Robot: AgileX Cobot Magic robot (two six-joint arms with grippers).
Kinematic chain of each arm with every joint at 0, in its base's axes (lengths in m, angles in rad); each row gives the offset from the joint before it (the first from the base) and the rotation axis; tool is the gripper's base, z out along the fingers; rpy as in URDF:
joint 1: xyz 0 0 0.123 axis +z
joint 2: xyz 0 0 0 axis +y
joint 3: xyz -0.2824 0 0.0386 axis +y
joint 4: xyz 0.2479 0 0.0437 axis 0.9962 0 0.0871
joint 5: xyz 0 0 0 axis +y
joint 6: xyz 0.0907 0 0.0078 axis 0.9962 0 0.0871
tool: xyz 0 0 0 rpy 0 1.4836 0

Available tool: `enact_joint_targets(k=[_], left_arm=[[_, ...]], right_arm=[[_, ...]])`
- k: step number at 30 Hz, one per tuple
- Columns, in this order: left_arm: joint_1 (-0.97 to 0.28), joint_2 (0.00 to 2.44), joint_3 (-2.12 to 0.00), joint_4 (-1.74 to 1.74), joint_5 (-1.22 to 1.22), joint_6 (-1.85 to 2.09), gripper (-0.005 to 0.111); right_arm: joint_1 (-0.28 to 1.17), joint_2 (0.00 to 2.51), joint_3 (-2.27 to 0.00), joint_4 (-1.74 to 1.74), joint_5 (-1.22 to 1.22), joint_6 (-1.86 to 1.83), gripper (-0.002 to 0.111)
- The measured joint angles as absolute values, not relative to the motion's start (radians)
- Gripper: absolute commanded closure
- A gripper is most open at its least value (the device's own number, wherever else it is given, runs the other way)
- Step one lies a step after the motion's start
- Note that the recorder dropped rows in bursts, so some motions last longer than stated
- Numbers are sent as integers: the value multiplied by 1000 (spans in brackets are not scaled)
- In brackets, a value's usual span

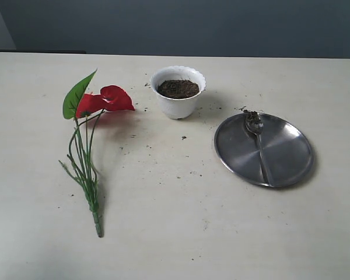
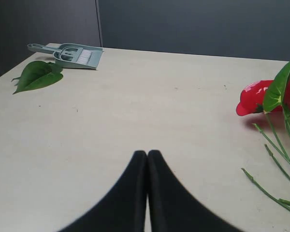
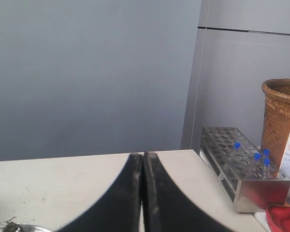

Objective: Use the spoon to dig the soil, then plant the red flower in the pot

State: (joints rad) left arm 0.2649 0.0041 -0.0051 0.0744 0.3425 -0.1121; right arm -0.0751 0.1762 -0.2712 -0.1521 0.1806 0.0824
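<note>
The white pot (image 1: pixel 177 99) with a scalloped rim stands at the table's middle back, filled with dark soil (image 1: pixel 178 88). The red flower (image 1: pixel 108 99) lies flat to its left, its stems (image 1: pixel 87 169) running toward the front; its bloom (image 2: pixel 253 96) also shows in the left wrist view. The spoon (image 1: pixel 258 140) lies on a steel plate (image 1: pixel 286 157) at the right, with a clump of soil on its bowl. Neither arm appears in the exterior view. My left gripper (image 2: pixel 147 153) is shut and empty over bare table. My right gripper (image 3: pixel 143 155) is shut and empty too.
Soil crumbs are scattered on the table around the pot. The left wrist view shows a grey-green dustpan (image 2: pixel 70 54) and a loose green leaf (image 2: pixel 36 76). The right wrist view shows a metal tube rack (image 3: pixel 239 169), a wicker basket (image 3: pixel 282 116) and the plate's edge (image 3: pixel 26 228).
</note>
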Motion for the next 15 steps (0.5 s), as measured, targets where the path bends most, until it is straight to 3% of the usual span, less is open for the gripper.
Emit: enact_joint_targets(k=[15], left_arm=[[265, 4, -5, 74, 343, -112, 106]], right_arm=[[-75, 170, -236, -47, 181, 35, 109]])
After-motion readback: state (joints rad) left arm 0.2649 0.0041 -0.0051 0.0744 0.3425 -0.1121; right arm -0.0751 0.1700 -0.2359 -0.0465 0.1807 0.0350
